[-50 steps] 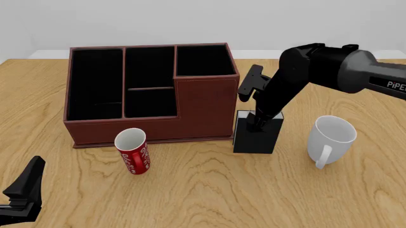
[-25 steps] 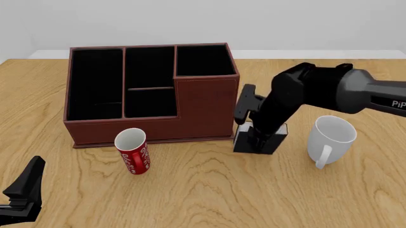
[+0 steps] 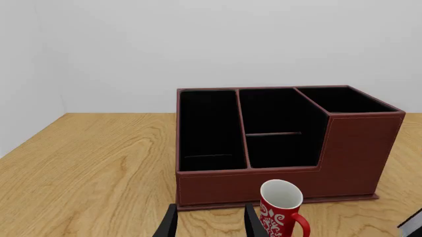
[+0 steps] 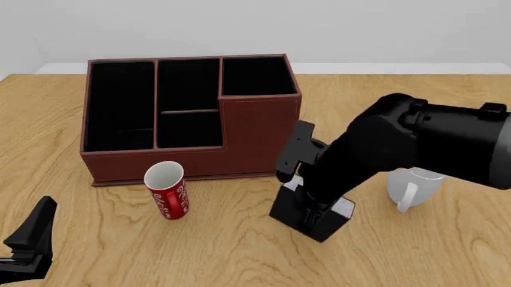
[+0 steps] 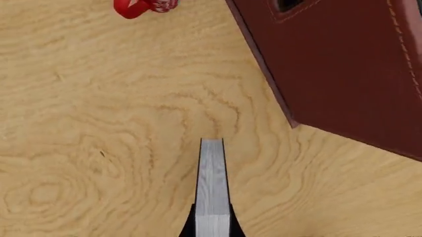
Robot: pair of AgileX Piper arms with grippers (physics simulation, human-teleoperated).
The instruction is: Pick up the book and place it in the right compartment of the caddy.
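Observation:
The black book (image 4: 302, 216) with white page edges hangs tilted above the table, in front of the caddy's right end. My right gripper (image 4: 315, 206) is shut on it from above. In the right wrist view the white page edges of the book (image 5: 212, 187) run between the gripper (image 5: 212, 226) fingers. The reddish-brown caddy (image 4: 264, 128) stands at the back, and its tall right compartment (image 4: 254, 76) holds nothing. My left gripper (image 4: 29, 242) rests open at the near left edge, and its view shows the caddy (image 3: 349, 148) ahead.
A red mug (image 4: 167, 189) stands in front of the caddy, also visible as the red mug (image 3: 282, 207) just beyond the left fingers (image 3: 169, 227). A white mug (image 4: 413, 186) sits at the right, partly hidden behind my right arm.
The right arm has lifted the book off the table and carried it toward the near side and slightly left. The book now tilts. The left arm has not moved.

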